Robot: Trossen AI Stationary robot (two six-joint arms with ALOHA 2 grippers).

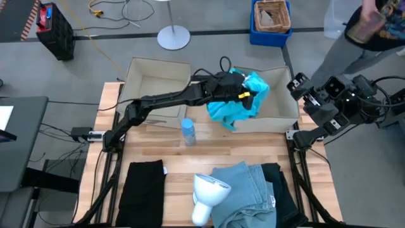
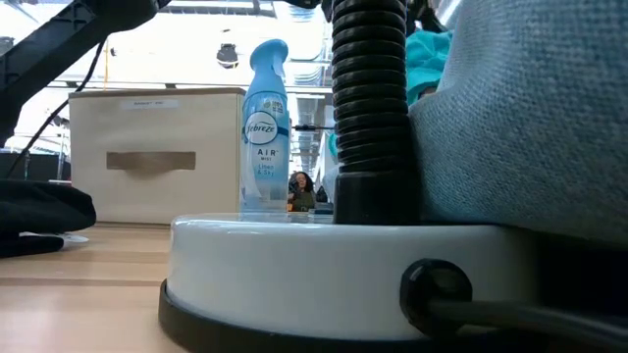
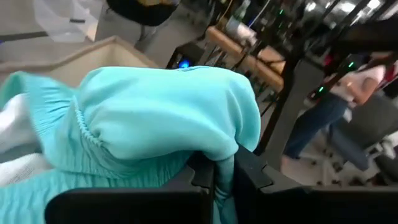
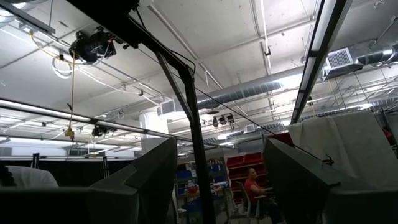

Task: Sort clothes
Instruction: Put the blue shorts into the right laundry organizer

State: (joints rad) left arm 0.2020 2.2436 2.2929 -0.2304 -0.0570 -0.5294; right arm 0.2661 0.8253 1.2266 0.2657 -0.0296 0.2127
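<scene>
- My left gripper (image 1: 243, 95) was clamped shut on the bright turquoise garment (image 1: 243, 101), holding it up over the right-hand beige box (image 1: 278, 117) at the far side of the table. In the left wrist view the cloth (image 3: 155, 118) bunched over the closed fingers (image 3: 205, 177) and hung down around them.
- To do this step well, I judged I should bring the bundle squarely above the box's opening before letting go, since part of the cloth drooped over the near wall and could have slid out onto the table (image 1: 209, 149).
- Going from the left: a black garment (image 1: 142, 187) lay folded on the near left of the table, and an empty beige box (image 1: 158, 85) stood at the far left.
- A small blue spray bottle (image 1: 188, 132) stood upright near the middle, just in front of the boxes and below my arm; I judged it the likeliest thing to knock when drawing back.
- A white lamp-like fixture (image 1: 209, 193) sat at the near edge, touching the grey-blue garment (image 1: 247, 190), with a dark garment (image 1: 281, 183) beneath and beside that.
- My right gripper (image 1: 304, 88) waited off the table's right edge, its fingers spread apart, holding nothing.
- A person (image 1: 367, 28) stood beyond the far right corner.
</scene>
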